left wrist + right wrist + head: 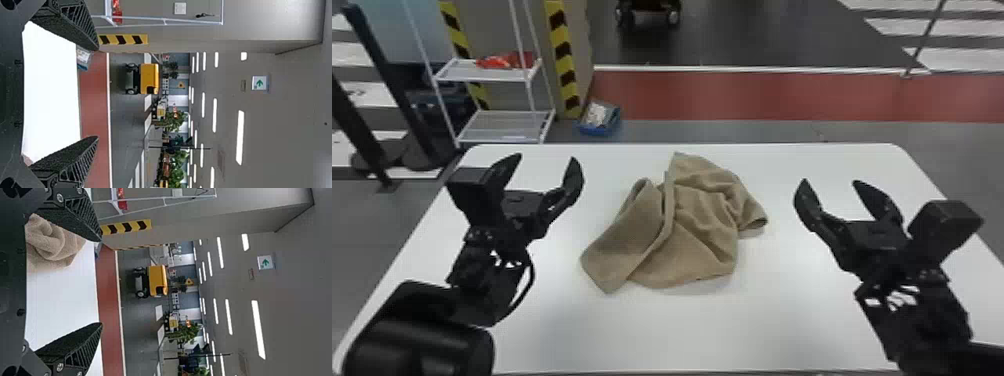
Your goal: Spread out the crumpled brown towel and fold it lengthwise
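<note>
Lit brightly from overhead by rows of ceiling lights (pixel 240 137), seen in both wrist views. Overexposed to nearly uniform white across the table (pixel 782 325) in the left wrist view; marked in the head view by soft glare on the table and faint shadow along the near edge of the brown towel (pixel 699 225).

Plain brown on the towel (pixel 699 220), bright white on the table (pixel 642 330)! It's black for the left gripper (pixel 546 158), black again for the right gripper (pixel 829 181). Yellow and black diagonals run down 2 strips (pixel 564 62), there's red on the floor band (pixel 782 95), white on the rack (pixel 463 75), blue on the bin (pixel 597 131), and yellow on the vehicle (pixel 148 74)!
</note>
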